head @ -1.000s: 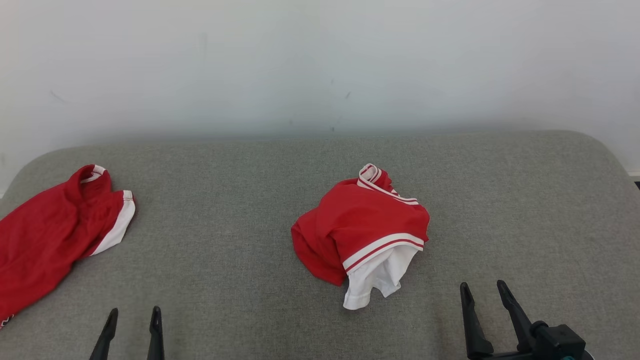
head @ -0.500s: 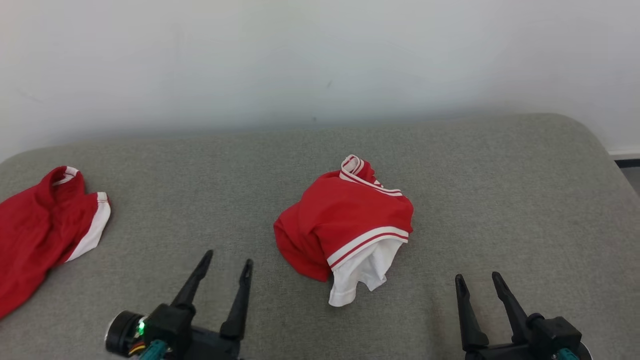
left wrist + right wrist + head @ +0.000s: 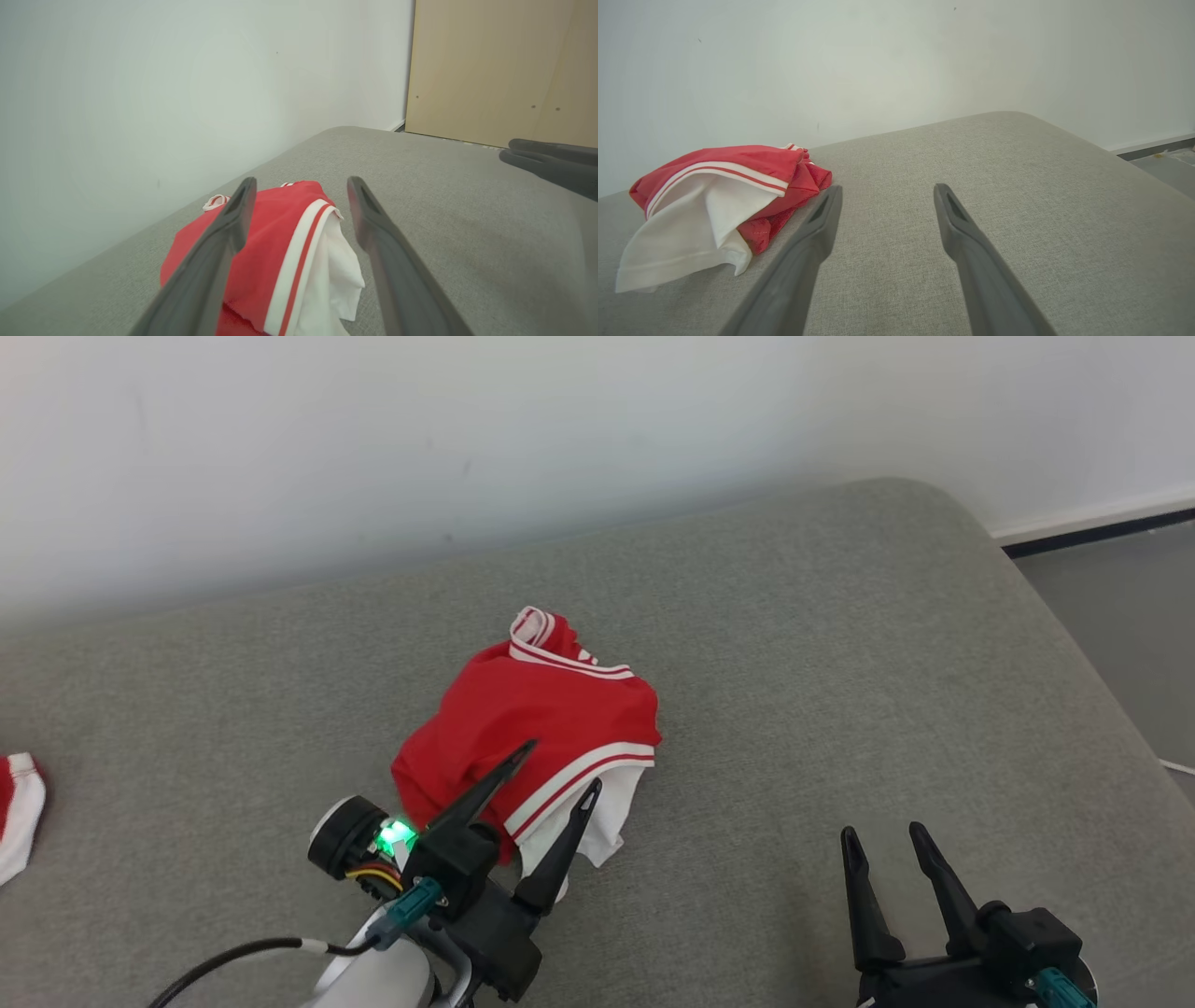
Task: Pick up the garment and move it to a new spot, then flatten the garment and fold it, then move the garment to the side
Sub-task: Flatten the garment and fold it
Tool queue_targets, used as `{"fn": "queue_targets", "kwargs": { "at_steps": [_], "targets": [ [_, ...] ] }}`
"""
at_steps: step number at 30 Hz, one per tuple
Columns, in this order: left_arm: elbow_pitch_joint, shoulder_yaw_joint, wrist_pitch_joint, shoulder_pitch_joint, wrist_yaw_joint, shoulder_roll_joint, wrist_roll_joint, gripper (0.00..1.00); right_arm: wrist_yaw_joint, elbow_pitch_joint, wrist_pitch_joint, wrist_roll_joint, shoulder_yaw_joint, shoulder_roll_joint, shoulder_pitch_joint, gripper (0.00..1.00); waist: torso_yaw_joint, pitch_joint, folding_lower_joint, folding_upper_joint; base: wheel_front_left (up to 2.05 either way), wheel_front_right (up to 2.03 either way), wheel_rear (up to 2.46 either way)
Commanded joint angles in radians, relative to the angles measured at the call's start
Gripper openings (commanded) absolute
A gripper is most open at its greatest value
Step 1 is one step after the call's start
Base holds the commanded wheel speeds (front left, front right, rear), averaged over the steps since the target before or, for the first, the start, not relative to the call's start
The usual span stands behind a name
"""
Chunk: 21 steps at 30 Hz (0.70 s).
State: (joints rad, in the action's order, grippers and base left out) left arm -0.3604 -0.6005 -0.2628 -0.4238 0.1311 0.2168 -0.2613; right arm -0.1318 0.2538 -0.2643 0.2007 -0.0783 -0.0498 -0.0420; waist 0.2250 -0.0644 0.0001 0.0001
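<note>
On the grey cushion [image 3: 840,663], a red-and-white garment [image 3: 551,709] at the tips of the open left tool [image 3: 563,764]; right tool [image 3: 882,829] open.

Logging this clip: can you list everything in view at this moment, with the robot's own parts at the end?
garment: one, red with white bands and a white part, crumpled at the middle of the cushion
second garment: one, red and white, cut off by the head view's left edge, on the cushion
cushion: one, grey fabric, under both garments
wall: one, white, behind the cushion
wooden panel: one, pale tan, past the cushion's end in the left wrist view
floor: one, grey, right of the cushion
left gripper: one, dark, open, at the garment's near edge
right gripper: one, dark, open, over bare cushion right of the garment
</note>
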Motion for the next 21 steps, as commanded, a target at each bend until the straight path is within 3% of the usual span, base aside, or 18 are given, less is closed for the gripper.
{"fn": "queue_targets", "kwargs": {
  "at_steps": [1, 8, 16, 17, 18, 21],
  "targets": [
    [-0.021, -0.018, -0.003, -0.032, -0.002, 0.011, -0.013, 1.0, 0.002, 0.001, 0.0, 0.005, -0.002, -0.001, -0.01, 1.0, 0.069, -0.029, -0.0001, -0.0001, 0.0, 0.0, 0.0],
    [-0.152, -0.116, -0.003, -0.144, -0.002, 0.057, -0.023, 1.0, 0.002, -0.003, 0.0, 0.014, -0.007, -0.001, -0.02, 1.0, 0.134, -0.055, -0.0001, -0.0001, 0.0, 0.0, 0.0],
    [-0.332, -0.08, -0.003, -0.189, -0.004, 0.059, 0.004, 1.0, 0.002, -0.007, 0.0, 0.022, -0.015, -0.001, -0.018, 1.0, 0.157, -0.072, -0.0001, -0.0001, 0.0, 0.0, 0.0],
    [-0.349, -0.082, -0.003, -0.191, -0.004, 0.052, 0.002, 0.66, 0.002, -0.007, 0.0, 0.022, -0.014, -0.001, -0.018, 1.0, 0.156, -0.071, -0.0001, -0.0001, 0.0, 0.0, 0.0],
    [-0.362, -0.081, -0.003, -0.195, -0.003, 0.044, -0.005, 0.0, 0.002, -0.007, 0.0, 0.021, -0.013, -0.001, -0.02, 1.0, 0.154, -0.071, -0.0001, -0.0001, 0.0, 0.0, 0.0],
    [-0.383, -0.073, -0.003, -0.206, -0.002, 0.022, -0.015, 0.0, 0.002, -0.006, 0.0, 0.017, -0.002, -0.001, -0.024, 1.0, 0.141, -0.065, -0.0001, -0.0001, 0.0, 0.0, 0.0]
  ]
}}
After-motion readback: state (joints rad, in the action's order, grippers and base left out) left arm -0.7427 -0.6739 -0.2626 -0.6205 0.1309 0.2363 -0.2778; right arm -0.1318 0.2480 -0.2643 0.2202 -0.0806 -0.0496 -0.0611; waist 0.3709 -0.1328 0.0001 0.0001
